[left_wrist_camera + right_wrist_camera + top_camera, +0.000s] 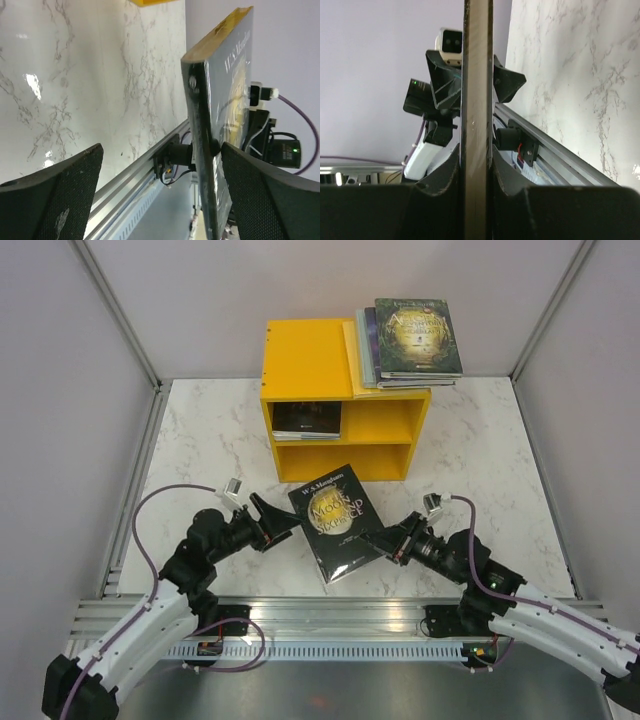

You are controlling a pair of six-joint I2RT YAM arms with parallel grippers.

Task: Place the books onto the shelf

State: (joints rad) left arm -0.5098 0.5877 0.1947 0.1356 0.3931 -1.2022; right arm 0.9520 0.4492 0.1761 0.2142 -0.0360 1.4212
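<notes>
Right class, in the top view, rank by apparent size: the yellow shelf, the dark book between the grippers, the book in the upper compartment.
1. yellow shelf
2. dark book, held up, nearer the camera
3. book in the upper compartment, partly hidden

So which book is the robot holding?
The dark book in front of the shelf, pinched by the right gripper; the others rest on or inside the shelf.

A white marble-patterned table (200,430) sits between plain pale walls (60,390), with slim metal posts (118,315) at the back corners. An aluminium rail (340,615) runs along its near edge. In front of the rail lies what looks like dull grey sheet metal (350,690).
</notes>
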